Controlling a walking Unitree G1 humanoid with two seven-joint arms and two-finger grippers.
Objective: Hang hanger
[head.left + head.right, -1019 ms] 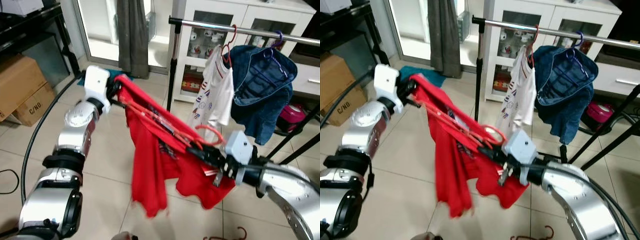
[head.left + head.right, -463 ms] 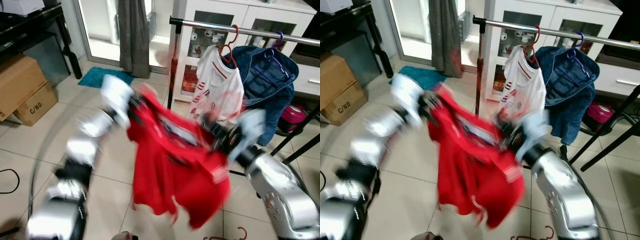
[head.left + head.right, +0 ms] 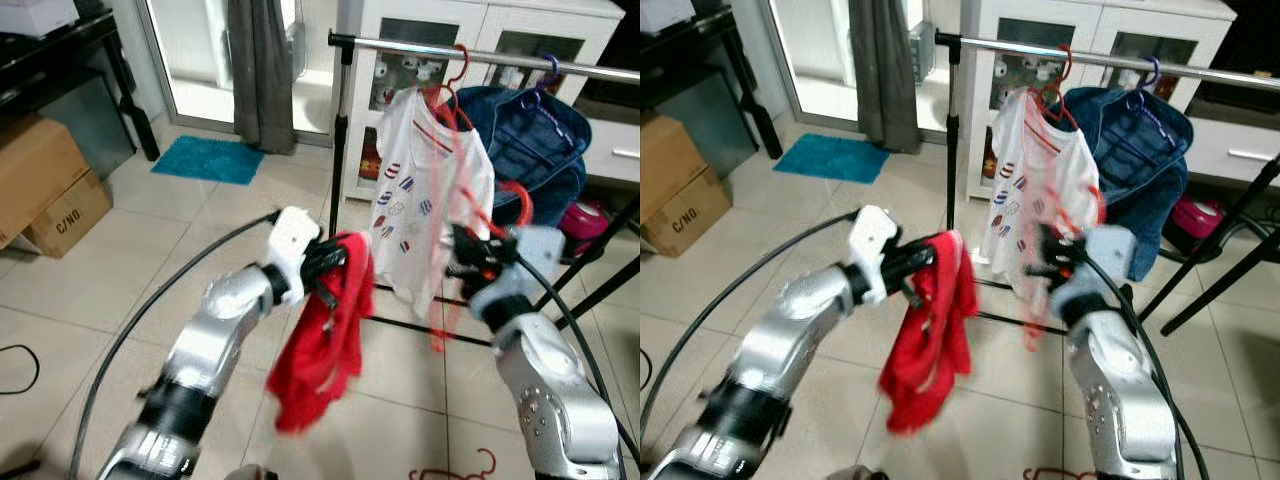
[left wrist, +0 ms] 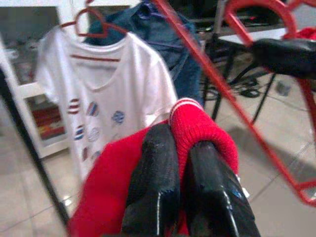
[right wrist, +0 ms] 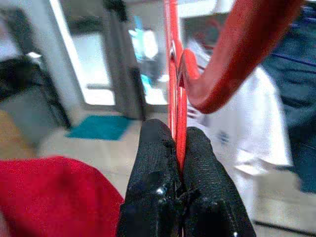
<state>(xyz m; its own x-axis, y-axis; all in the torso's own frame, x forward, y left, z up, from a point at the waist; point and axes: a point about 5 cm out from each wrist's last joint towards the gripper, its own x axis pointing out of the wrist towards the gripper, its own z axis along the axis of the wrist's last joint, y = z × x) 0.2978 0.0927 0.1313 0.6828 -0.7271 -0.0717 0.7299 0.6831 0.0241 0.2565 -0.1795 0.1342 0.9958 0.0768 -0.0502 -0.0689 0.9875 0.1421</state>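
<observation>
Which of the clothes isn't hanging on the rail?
The red shirt. It dangles from the left gripper, whose jaws pinch its edge, while the white T-shirt and blue jacket hang on the rail.

A home: tiled floor (image 3: 120,260), clothes rail (image 3: 400,48), white cabinet (image 3: 440,20)

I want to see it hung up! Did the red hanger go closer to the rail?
Yes. The red hanger, held by the right end effector, has moved toward the rail, now in front of the white shirt.

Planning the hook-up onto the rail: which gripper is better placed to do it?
Right. The right gripper is shut on the red hanger near its hook, below and in front of the rail. The left gripper only pinches the red garment, lower and farther away.
</observation>
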